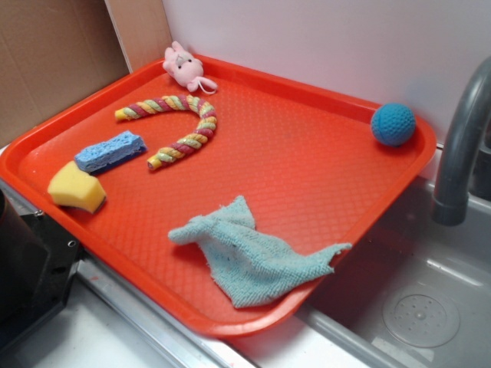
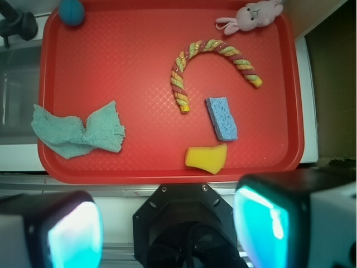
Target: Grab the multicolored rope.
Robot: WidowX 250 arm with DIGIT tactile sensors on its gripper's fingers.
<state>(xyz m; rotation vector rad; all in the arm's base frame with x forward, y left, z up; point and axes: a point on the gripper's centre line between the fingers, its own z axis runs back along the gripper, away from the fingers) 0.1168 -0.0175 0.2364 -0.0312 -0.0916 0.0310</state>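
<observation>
The multicolored rope (image 2: 215, 64) arches in the tray's (image 2: 139, 67) upper middle of the wrist view, clear of the blue sponge (image 2: 222, 118), so the fingers (image 2: 167, 229), spread apart below, should straddle one straight leg crosswise.

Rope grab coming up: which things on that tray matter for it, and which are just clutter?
For the job: multicolored rope; gripper, fingers open, off the tray.

Clutter: blue sponge; yellow sponge; light blue cloth; pink bunny toy; blue ball.
</observation>
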